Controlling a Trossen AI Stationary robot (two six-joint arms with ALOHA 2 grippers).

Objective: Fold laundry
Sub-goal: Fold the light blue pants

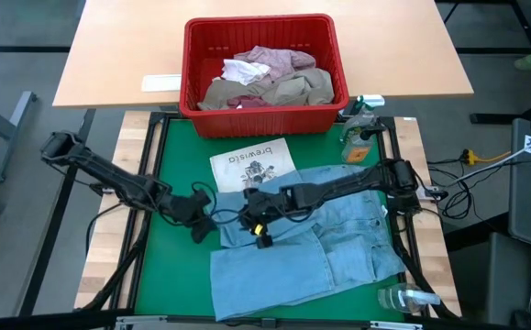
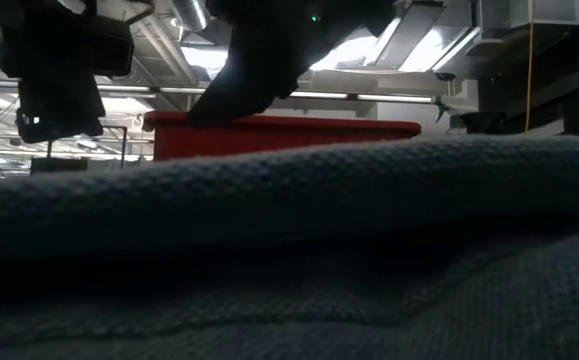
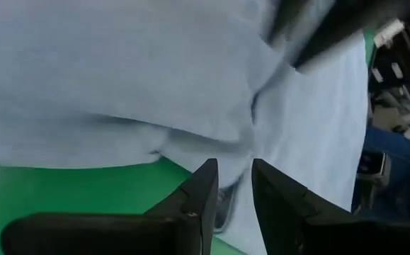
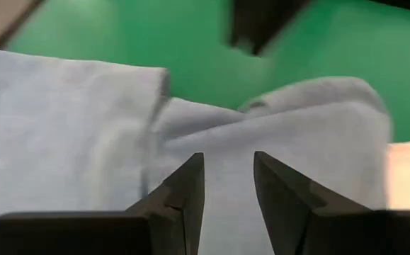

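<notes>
The light blue jeans point(image 1: 329, 234) lie on the green mat point(image 1: 173, 266), partly folded over, with their left edge nearly flat. My left gripper point(image 1: 208, 226) point(image 3: 234, 173) reaches in from the left at that edge, its fingers part open at the denim. My right gripper point(image 1: 251, 217) point(image 4: 228, 166) reaches across the jeans from the right and stands over the same part, fingers narrowly apart above the denim. Other laundry point(image 1: 265, 78) lies heaped in the red basket point(image 1: 334, 115). In the low view denim point(image 2: 299, 250) fills the foreground. My left gripper is at the jeans' left edge point(image 3: 237, 205), coming slanting down from the table's left. How many layers it has between its two fingers, if any, I cannot tell. The jeans lie on the mat. My right gripper is empty above the denim point(image 4: 227, 185), slanting down from the table's right. Folds run toward the fingers, and a hump of cloth point(image 4: 318, 103) stands up just beyond them. The jeans lie on the mat.
A printed sheet point(image 1: 251, 163) lies on the mat behind the jeans. A spray bottle point(image 1: 361, 124) stands at the far right corner and another point(image 1: 403, 298) lies at the near right. The red basket stands on a wooden table beyond the mat. Bare mat shows at the left.
</notes>
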